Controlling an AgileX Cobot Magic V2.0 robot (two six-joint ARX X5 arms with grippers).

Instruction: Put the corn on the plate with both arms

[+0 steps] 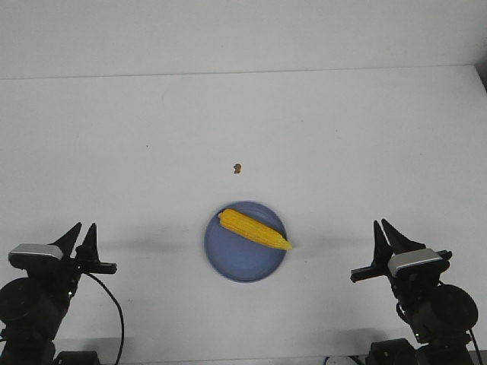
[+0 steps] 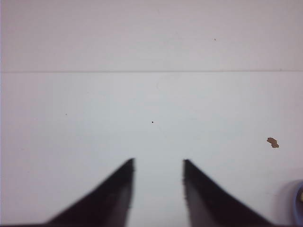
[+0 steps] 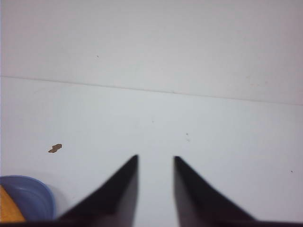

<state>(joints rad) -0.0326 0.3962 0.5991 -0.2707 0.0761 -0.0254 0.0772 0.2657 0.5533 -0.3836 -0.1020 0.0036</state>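
The yellow corn [image 1: 254, 229] lies on the periwinkle-blue plate [image 1: 228, 258] at the table's front middle, its pointed tip reaching over the right rim. A bit of the corn [image 3: 8, 208] and the plate [image 3: 35, 198] shows in the right wrist view; the plate's rim [image 2: 298, 203] barely shows in the left wrist view. My left gripper [image 1: 84, 233] [image 2: 158, 161] is open and empty, far left of the plate. My right gripper [image 1: 383, 226] [image 3: 155, 158] is open and empty, right of the plate.
A tiny brown speck [image 1: 237, 168] lies on the white table [image 1: 243, 129] behind the plate; it also shows in the left wrist view [image 2: 272, 142] and the right wrist view [image 3: 55, 148]. The table's far edge meets a pale wall.
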